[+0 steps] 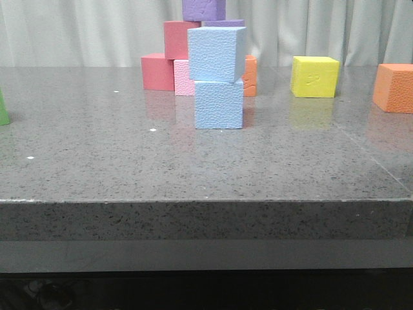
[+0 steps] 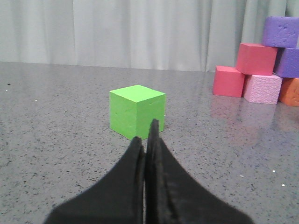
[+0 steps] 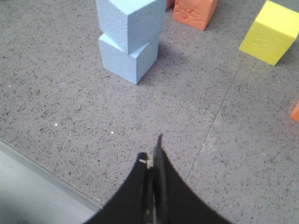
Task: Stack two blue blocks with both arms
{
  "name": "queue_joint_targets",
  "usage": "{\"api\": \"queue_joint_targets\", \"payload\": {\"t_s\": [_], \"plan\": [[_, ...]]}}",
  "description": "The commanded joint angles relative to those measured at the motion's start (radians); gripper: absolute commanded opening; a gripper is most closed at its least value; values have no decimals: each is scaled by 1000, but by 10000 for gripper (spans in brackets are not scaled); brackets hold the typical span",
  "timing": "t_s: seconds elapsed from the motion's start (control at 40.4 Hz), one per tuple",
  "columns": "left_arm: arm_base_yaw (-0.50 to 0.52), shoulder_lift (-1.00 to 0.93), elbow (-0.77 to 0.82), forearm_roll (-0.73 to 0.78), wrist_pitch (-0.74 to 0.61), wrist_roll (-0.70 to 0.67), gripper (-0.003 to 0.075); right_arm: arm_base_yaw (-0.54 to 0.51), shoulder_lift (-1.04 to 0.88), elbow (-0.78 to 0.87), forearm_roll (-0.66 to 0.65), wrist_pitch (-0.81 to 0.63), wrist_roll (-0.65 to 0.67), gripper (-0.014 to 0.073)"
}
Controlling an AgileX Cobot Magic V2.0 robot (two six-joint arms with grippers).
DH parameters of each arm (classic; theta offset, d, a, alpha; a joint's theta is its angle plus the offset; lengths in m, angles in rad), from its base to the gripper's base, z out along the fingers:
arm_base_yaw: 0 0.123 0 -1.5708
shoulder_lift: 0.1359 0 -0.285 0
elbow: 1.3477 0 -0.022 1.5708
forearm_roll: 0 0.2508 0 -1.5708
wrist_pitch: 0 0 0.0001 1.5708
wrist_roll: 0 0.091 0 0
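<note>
- Already one blue block, the upper blue block (image 1: pixel 217 54), sits on the lower blue block (image 1: pixel 219 104) near the middle of the granite table (image 1: pixel 97 161), twisted a little and overhanging toward the robot's left.
- Neither arm shows in the front view; both are apart from the stack.
- From its wrist view, the right gripper (image 3: pixel 153 158) has its fingers pressed together, empty, with the stack straight ahead across bare table, so this arm looks the nearer one.
- Likewise closed and empty, the left gripper (image 2: pixel 147 140) faces a green cube (image 2: pixel 137 111); no blue block appears there.
- Judged from this, stacking seems done; any correction would fall to the right arm.
</note>
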Motion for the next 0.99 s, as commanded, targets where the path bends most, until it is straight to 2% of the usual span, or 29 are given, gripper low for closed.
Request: {"api": "queue_joint_targets", "payload": {"t_s": [0.0, 0.693, 0.792, 0.965], "plan": [[10, -24, 37, 2, -79, -9, -18, -4, -12, -27, -20, -58, -8, -69], [10, -22, 37, 2, -79, -9, -18, -17, -36, 1, -25, -73, -8, -69], [10, -22, 37, 2, -79, -9, -18, -97, -114, 91, -36, -154, -8, -69], [10, -22, 37, 2, -79, -9, -18, -282, -384, 320, 20, -355, -5, -69]]}}
